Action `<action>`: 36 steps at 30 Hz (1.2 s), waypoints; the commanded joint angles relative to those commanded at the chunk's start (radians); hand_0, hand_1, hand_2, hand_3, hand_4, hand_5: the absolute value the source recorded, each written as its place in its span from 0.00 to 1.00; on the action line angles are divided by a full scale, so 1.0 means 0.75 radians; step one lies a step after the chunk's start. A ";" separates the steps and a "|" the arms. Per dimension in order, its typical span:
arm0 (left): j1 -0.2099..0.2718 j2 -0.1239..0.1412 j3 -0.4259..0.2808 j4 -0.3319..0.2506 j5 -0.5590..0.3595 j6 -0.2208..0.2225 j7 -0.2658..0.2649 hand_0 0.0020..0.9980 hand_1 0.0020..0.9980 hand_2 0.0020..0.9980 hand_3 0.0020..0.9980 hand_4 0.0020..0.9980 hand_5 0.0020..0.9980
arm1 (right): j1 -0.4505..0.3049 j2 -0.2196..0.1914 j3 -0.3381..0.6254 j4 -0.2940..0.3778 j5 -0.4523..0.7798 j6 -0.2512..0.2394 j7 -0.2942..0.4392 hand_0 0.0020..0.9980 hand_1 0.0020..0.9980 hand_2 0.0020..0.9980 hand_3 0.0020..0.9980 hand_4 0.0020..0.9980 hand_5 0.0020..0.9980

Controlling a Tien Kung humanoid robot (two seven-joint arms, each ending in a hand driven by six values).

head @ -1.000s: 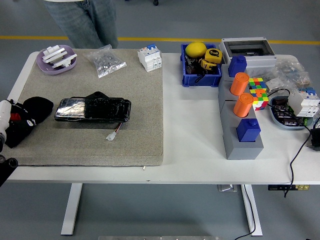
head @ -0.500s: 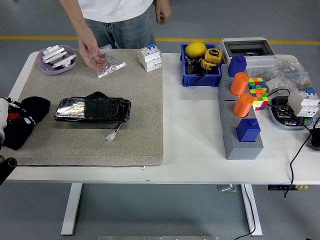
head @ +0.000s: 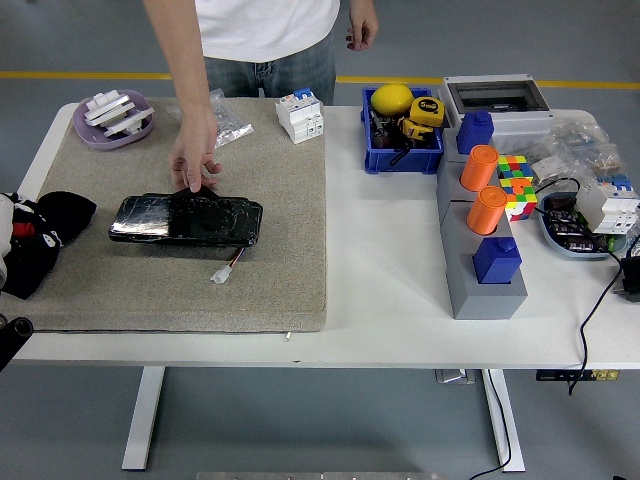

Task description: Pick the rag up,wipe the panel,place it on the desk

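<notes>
near left edge of the white table (head: 400, 300) we see our left hand (head: 12, 250), only partly in view, w/ the black rag (head: 55, 222) bunched against it; can't tell if the fingers grip it or how far open they are. rag lies on the left end of the beige mat (head: 280, 260). our right hand isn't in the pic. just right of the rag, mid mat, lies the black panel (head: 185, 220), a small white connector (head: 222, 272) near its near edge. a person's hand (head: 193, 158) reaches down from the far side, fingertips touching the panel's far edge. farther back: purple dish (head: 112, 120), clear bag (head: 228, 125), white breaker (head: 300, 115). right of the mat: blue bin (head: 402, 150), grey block w/ orange cylinders (head: 480, 190).
</notes>
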 joint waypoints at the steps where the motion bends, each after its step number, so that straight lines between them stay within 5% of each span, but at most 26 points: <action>1: 0.002 0.001 0.000 -0.001 -0.006 0.002 0.000 0.35 0.17 0.47 0.45 0.43 0.00 | -0.001 0.000 0.002 0.000 -0.003 0.000 -0.001 0.71 0.69 0.69 0.63 1.00 0.54; 5: 0.007 0.001 -0.005 -0.009 -0.035 0.007 -0.007 0.35 0.17 0.47 0.45 0.43 0.00 | -0.003 0.000 0.008 0.000 -0.010 0.000 -0.005 0.71 0.69 0.69 0.63 1.00 0.54; 6: 0.010 0.001 -0.009 -0.012 -0.052 0.007 -0.011 0.33 0.15 0.45 0.42 0.30 0.00 | -0.003 0.000 0.010 0.000 -0.012 0.000 -0.006 0.71 0.69 0.69 0.63 1.00 0.54; 11: 0.033 0.002 -0.059 -0.055 -0.150 0.003 -0.049 0.33 0.15 0.45 0.42 0.30 0.00 | -0.005 0.001 0.014 0.001 -0.019 -0.001 -0.008 0.71 0.69 0.69 0.63 1.00 0.54; 25: 0.119 0.006 -0.184 -0.422 -0.102 -0.034 0.061 0.30 0.14 0.44 0.41 0.25 0.00 | -0.020 0.004 0.014 0.002 -0.022 0.003 -0.008 0.71 0.69 0.69 0.63 1.00 0.54; 36: 0.131 -0.033 -0.137 -0.470 -0.050 -0.023 0.095 0.30 0.14 0.44 0.41 0.26 0.00 | -0.022 0.001 0.015 0.003 -0.023 0.005 -0.008 0.71 0.69 0.69 0.63 1.00 0.54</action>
